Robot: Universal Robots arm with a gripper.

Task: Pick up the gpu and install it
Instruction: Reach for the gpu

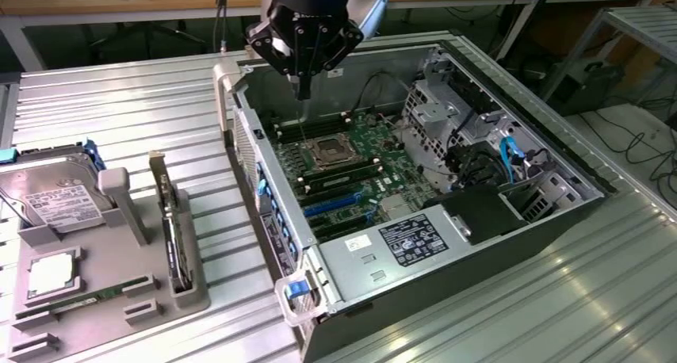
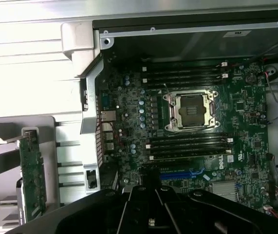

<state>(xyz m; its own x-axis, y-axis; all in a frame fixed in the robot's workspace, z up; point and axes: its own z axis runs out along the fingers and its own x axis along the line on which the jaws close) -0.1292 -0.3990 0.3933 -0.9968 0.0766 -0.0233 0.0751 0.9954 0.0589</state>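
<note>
**Gripper shut and empty over the open case, gpu in its holder**

On the table, close to its edge at the exterior view's left, stands a grey holder. In it lie a hard drive, a silver processor chip and a narrow memory stick. The gpu stands upright on its long edge in a slot along the side of the holder that faces the computer case. In the wrist view the gpu shows its green circuit face.

Just beside the holder, toward the exterior view's right, the case lies open on the table. Its motherboard faces up, and the processor socket sits near the middle of the board. The gripper hangs above the far corner of the case on the holder's side, over the motherboard. Its two fingers are pressed together and hold nothing. The gripper is well apart from the gpu.
</note>
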